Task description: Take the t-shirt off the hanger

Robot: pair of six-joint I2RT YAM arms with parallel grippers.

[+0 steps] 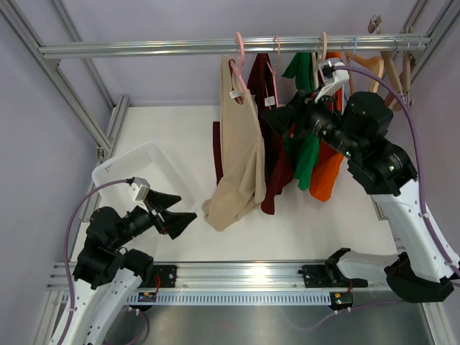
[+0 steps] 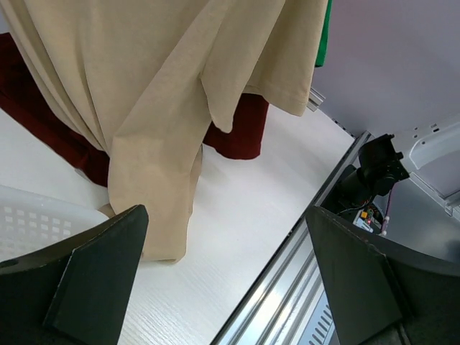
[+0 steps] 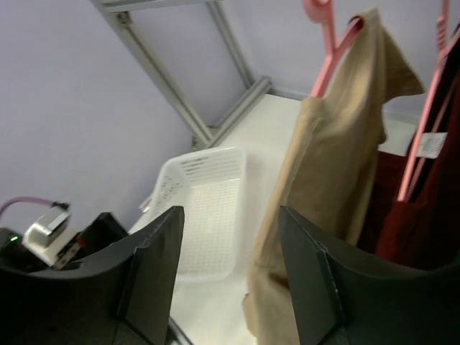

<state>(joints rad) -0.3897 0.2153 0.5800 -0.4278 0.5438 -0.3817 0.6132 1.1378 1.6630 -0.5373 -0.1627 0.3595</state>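
Top external — limp beige t-shirt draped on curved pink hanger.

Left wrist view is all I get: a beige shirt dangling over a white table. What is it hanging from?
Observer: The beige t-shirt hangs on a pink hanger, hooked over a metal rail across the top of the frame.
Operator: Is the other arm holding it?
Observer: No. The right gripper is up by the hanging clothes, facing the shirt, with its jaws open and nothing between them.
Operator: And the white grid thing at my lower left?
Observer: That is a white plastic basket, standing on the table to the left of the shirt.
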